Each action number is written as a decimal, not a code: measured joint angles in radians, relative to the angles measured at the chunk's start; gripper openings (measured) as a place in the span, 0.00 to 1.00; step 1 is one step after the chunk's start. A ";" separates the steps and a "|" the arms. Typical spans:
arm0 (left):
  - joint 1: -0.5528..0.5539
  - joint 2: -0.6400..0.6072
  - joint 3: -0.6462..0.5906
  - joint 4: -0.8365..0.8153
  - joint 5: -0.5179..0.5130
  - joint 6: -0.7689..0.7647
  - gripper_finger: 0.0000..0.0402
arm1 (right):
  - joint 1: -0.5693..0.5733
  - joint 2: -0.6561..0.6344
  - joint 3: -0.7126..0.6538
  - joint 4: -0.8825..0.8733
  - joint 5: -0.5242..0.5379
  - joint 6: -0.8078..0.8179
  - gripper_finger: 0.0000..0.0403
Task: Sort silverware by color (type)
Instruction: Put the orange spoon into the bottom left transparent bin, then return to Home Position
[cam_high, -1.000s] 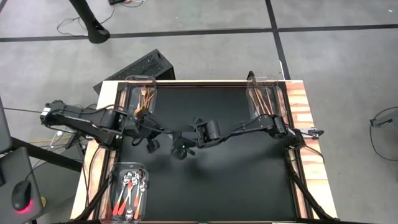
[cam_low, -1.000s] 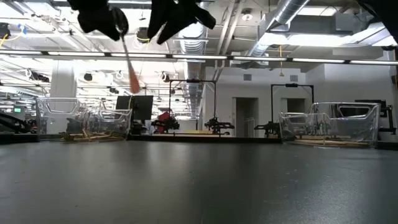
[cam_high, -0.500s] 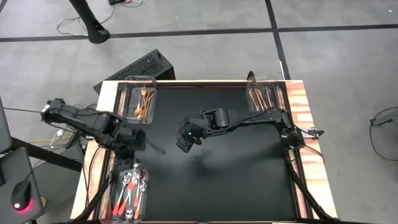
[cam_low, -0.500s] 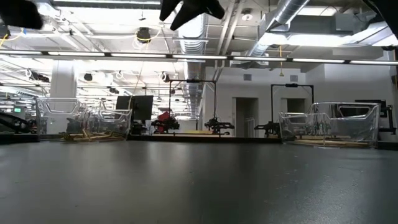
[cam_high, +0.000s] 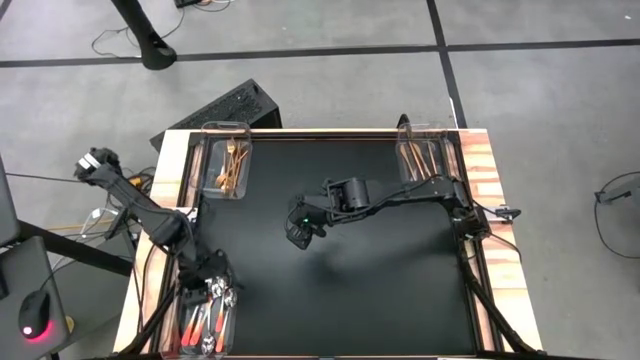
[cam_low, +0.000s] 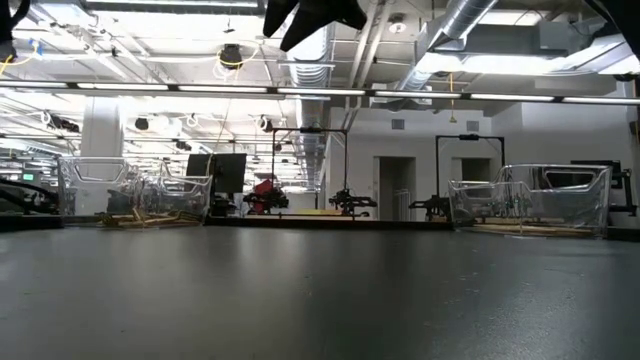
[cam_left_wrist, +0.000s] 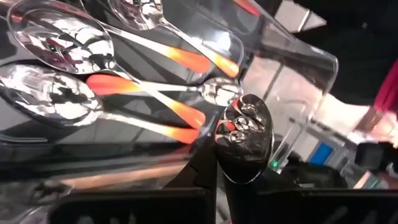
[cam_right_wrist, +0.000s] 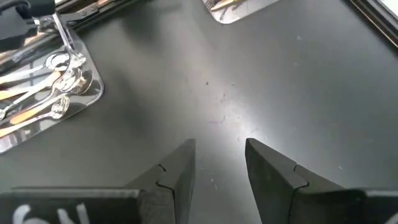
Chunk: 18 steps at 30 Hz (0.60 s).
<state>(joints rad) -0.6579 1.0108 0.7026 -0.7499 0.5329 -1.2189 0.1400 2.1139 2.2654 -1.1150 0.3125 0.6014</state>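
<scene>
Right now the left gripper (cam_high: 212, 272) hangs over the clear rectangular plastic bin (cam_high: 187, 278) at the near-left corner of the black table (cam_high: 380, 290), its fingers pressed together on a shiny silver spoon with an orange-red handle (cam_left_wrist: 244, 134); the left wrist view shows the bowl standing up between the fingers, just above the other silver, orange-handled spoons (cam_left_wrist: 93, 87) lying in that bin. The main risk is the release: the spoon is held upright by a thin grip, so if the fingers part while it stands this high or off to one side, it could tip against the bin's wall and slide out onto the table, or bounce off the spoons beneath. I cannot tell from above exactly how well it is centred over the bin. The right gripper (cam_high: 300, 228) hovers over the bare middle of the table, fingers spread and empty. The gold forks (cam_high: 232, 165) sit in the far-left bin, the slim copper-coloured knives (cam_high: 420, 158) in the far-right bin.
</scene>
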 joint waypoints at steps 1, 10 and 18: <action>-0.009 0.000 -0.008 0.016 -0.013 -0.026 0.00 | -0.001 0.000 0.000 -0.001 0.000 0.000 0.40; -0.043 0.000 -0.018 0.035 -0.047 -0.111 0.21 | -0.005 0.000 0.000 0.000 -0.051 -0.011 0.40; -0.042 -0.037 -0.002 0.022 -0.078 -0.154 0.32 | -0.001 -0.025 -0.001 -0.012 -0.054 -0.034 0.40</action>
<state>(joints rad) -0.7002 0.9735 0.7005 -0.7278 0.4553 -1.3731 0.1392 2.0891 2.2644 -1.1270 0.2590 0.5671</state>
